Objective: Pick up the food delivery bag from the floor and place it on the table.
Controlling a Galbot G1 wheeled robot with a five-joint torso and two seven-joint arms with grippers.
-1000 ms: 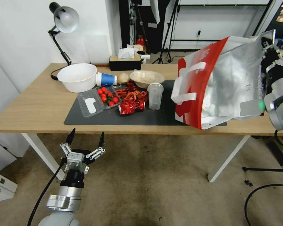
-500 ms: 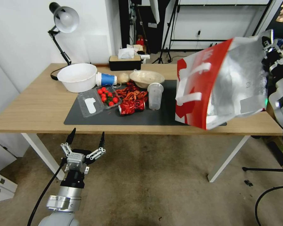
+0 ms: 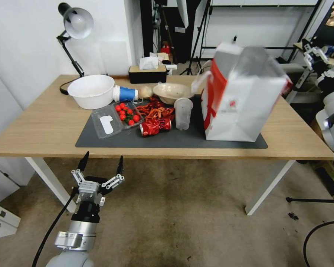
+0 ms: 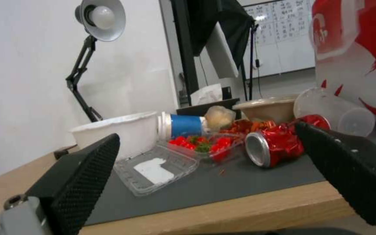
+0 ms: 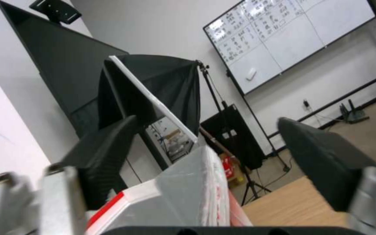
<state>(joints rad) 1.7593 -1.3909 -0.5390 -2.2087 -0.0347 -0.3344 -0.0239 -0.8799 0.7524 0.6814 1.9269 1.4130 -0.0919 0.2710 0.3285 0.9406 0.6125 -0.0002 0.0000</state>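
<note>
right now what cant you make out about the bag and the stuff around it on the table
- Inside of the food delivery bag: hidden by its own walls in the head view; its top is motion-blurred.
- Bag's base against the table: cut off by the edge in the left wrist view and hidden by the right gripper body in the right wrist view.
- Mat behind the bag: hidden by it.
- Clear cup contents: too small to tell.
- Left gripper hangs open below the table edge.
</note>
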